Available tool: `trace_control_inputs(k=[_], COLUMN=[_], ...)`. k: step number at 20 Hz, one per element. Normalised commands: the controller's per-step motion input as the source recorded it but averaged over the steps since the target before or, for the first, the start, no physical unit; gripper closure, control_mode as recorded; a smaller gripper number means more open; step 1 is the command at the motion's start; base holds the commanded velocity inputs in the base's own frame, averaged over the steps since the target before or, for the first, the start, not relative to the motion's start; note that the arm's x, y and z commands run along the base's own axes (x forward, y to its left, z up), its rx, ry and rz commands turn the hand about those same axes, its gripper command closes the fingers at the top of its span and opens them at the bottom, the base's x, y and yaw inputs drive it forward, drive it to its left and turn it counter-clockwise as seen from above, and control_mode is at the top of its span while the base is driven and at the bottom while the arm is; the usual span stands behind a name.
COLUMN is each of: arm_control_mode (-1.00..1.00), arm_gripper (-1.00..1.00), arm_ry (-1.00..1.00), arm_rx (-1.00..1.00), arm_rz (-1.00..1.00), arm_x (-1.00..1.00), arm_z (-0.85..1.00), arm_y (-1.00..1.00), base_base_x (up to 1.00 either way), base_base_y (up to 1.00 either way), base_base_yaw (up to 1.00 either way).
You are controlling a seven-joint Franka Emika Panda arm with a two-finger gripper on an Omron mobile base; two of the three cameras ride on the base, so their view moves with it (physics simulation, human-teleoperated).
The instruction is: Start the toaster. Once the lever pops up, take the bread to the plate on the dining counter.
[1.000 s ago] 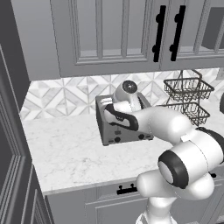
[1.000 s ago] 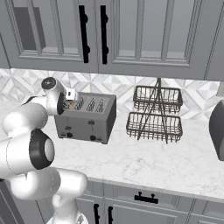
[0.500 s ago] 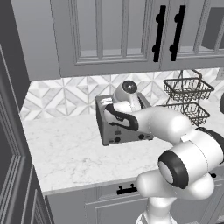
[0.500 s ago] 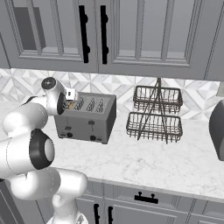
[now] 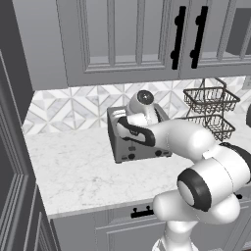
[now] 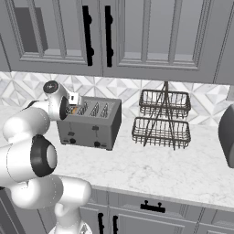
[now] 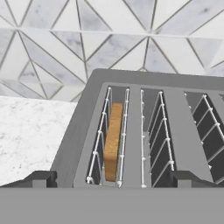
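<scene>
The grey four-slot toaster stands on the marble counter against the tiled wall. The bread, a golden-brown slice, sits upright and low in the end slot nearest the arm. My gripper hangs just above that end of the toaster, open, one dark fingertip on each side of the bread's slot and nothing between them. The arm hides most of the toaster's top in the left base view. The plate and the dining counter are out of view.
A two-tier black wire basket stands right of the toaster. A dark rounded appliance sits at the far right. Upper cabinets hang overhead. A tall dark cabinet bounds the counter on the left.
</scene>
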Motion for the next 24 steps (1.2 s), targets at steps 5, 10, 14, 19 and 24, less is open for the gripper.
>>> trace_control_inputs(k=[5,10,14,19,24], arm_control_mode=[-1.00,-1.00,-1.00,-1.00,-1.00], arm_gripper=[-1.00,-1.00,-1.00,-1.00,-1.00], arm_ry=[0.00,0.00,0.00,0.00,0.00], arm_rx=[0.00,0.00,0.00,0.00,0.00], arm_rz=[0.00,0.00,0.00,0.00,0.00], arm_x=[0.00,0.00,0.00,0.00,0.00], arm_z=[0.00,0.00,0.00,0.00,0.00], arm_y=[0.00,0.00,0.00,0.00,0.00], base_base_x=[0.00,0.00,0.00,0.00,0.00], base_base_y=[0.00,0.00,0.00,0.00,0.00], base_base_yaw=[0.00,0.00,0.00,0.00,0.00])
